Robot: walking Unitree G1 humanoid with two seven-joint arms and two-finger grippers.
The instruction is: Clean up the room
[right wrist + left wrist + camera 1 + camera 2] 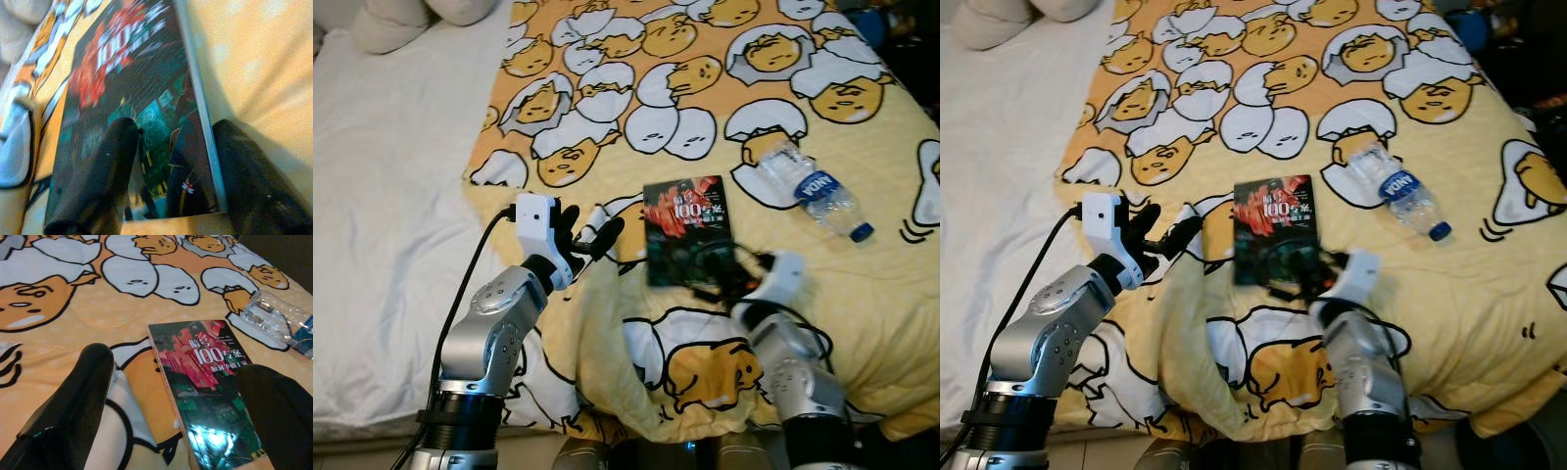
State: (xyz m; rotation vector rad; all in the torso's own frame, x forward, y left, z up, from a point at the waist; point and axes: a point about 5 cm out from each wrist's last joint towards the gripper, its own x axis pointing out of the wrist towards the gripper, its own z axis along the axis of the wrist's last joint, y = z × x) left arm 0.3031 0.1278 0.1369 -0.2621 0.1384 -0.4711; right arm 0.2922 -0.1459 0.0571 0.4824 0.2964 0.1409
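Fingers of my right end effector (171, 176) spread wide, straddling the near corner of the dark red-and-green glossy paperback book (687, 230) lying on the yellow egg-print blanket (862, 294). Thin, stiff, slippery: pinch its edge. My left end effector (181, 401) gapes beside its spine.

Wide bed (401, 323) under white sheet, bare along its left half. Yellow-orange blanket (862, 294) printed with cartoon egg-yolk characters and cracked white eggshells spread over right half, near edge bunched into folds and hanging over bed's foot. Cream-white pillows (391, 22) at far left corner, resting on sheet just beside blanket's edge. Dark shadowed area (915, 44) past bed's far right corner, something blue in it, too dim to tell.
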